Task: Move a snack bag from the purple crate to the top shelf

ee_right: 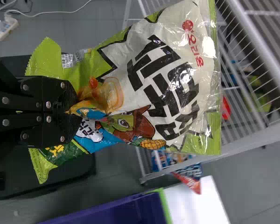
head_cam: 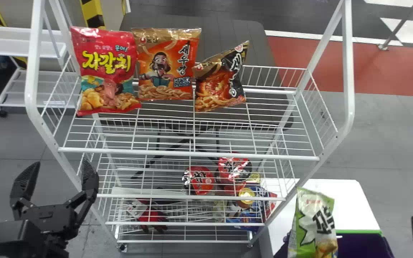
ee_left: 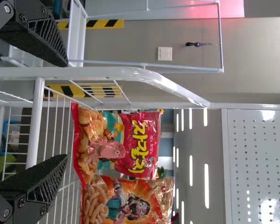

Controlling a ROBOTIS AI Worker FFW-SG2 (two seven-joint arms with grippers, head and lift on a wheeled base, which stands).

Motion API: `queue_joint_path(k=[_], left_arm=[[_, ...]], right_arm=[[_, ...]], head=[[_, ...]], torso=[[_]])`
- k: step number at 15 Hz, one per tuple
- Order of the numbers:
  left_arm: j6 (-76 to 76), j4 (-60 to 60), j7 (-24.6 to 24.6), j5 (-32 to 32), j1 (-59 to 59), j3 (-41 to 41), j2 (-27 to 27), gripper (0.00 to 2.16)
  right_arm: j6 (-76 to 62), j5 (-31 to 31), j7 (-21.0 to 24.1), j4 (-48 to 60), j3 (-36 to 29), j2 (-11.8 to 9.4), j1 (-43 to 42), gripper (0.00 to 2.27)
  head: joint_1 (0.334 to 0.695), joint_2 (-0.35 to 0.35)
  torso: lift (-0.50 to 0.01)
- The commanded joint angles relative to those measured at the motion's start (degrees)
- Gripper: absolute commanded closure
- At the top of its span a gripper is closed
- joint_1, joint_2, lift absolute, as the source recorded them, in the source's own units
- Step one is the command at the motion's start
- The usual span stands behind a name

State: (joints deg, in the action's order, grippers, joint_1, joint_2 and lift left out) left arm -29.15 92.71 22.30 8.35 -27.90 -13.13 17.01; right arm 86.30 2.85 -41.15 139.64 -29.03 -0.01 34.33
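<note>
The right pincer [ee_right: 75, 109] pinches a snack bag [ee_right: 161, 79] with bold black lettering, the left pincer [head_cam: 61, 165] spread.

The top shelf [head_cam: 188, 153] carries a red bag [head_cam: 108, 71], an orange bag [head_cam: 167, 64] and a tilted black-orange bag [head_cam: 221, 84].

- snack bag [head_cam: 312, 224]: green/white, printed, upright with slight lean, lower end creased in right pincer [ee_right: 75, 109]
- purple crate [head_cam: 366, 247]: green rim, low, right of rack, apart from bag
- top shelf [head_cam: 188, 153]: white wire, mesh sides
</note>
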Motion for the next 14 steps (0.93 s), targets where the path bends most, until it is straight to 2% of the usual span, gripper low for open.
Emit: queue_joint_path(k=[1,5,10,14], left_arm=[[-0.2,0.2,0.1,-0.1,-0.5,0.2,-0.1,0.13],[-0.2,0.8,0.2,-0.3,-1.0,0.4,-0.1,0.13],[-0.2,0.9,0.2,-0.4,-1.2,0.8,-0.3,0.13],[-0.2,0.8,0.1,-0.4,-1.2,0.9,-0.3,0.13]], right_arm=[[-3.0,2.2,0.5,3.1,0.5,0.1,0.7,2.11],[-2.7,2.4,1.2,9.0,2.8,0.1,1.0,2.02],[-1.1,2.3,1.3,13.6,4.5,0.1,1.0,2.08],[-10.4,2.5,1.3,14.4,5.5,0.1,0.8,2.07]], head=[[0.695,-0.085],[0.695,-0.054],[0.695,-0.009],[0.695,0.020]], torso=[[0.001],[0.001],[0.001],[0.001]])
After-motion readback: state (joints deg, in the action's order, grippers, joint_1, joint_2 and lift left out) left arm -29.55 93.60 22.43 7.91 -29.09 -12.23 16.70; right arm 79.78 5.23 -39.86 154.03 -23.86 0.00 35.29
